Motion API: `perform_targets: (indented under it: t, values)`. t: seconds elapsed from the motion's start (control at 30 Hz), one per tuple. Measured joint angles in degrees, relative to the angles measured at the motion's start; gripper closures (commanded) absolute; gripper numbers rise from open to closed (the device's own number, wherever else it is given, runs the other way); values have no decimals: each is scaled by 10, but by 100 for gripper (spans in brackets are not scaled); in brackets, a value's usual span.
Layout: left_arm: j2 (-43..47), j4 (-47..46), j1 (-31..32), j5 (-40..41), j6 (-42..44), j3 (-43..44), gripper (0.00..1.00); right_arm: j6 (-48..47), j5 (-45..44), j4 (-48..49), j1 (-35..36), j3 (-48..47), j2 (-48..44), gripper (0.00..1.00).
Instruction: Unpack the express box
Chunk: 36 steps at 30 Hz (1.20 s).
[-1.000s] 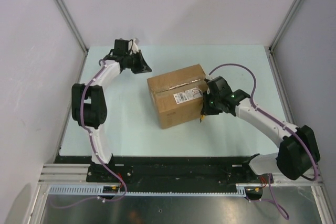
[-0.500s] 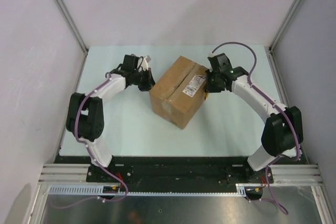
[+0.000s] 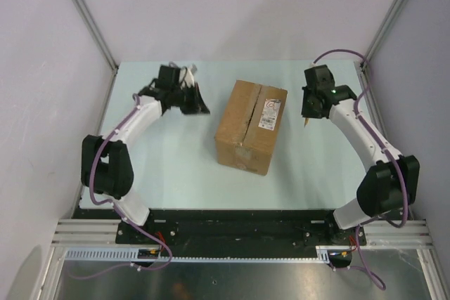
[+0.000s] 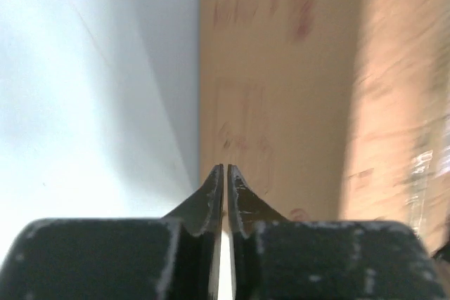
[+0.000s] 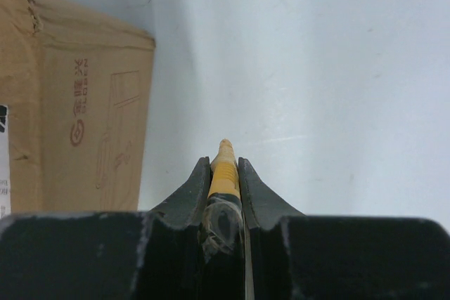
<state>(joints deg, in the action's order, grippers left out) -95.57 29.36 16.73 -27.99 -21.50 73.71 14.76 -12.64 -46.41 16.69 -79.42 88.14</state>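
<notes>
Having turned the express box at the tabletop's middle, both arms have backed off, left gripper closed on nothing, right gripper clamping the yellow knife, probably ready to slit its top seam.

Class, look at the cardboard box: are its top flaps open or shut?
Shut. The top flaps of the express box lie flat, meeting along a centre seam.

brown express box, white label; yellow knife

Right hand clamped on a yellow utility knife. Express box at centre, resting on the table.
</notes>
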Motion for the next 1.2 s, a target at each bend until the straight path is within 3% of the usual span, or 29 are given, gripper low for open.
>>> perform_targets:
  t: [0.07,0.17,0.3,0.37,0.53,0.73,1.2]
  values:
    - [-8,7,-11,14,2,67,73,2,-17,-3,-7,0,-23,100]
    - [-55,-16,-10,6,0,237,55,8,-33,-6,-6,0,-59,100]
    - [-86,-30,15,1,0,328,43,18,-48,-14,-4,0,-96,100]
    - [-101,-33,45,-2,7,356,43,26,-61,-18,-3,0,-117,100]
    - [-152,-30,147,-36,26,402,56,57,-105,-25,-4,7,-169,100]
    - [-228,-20,239,-102,51,454,58,93,-146,-34,-8,25,-221,100]
    - [-364,-22,277,-21,69,542,57,135,-154,-77,-10,55,-248,100]
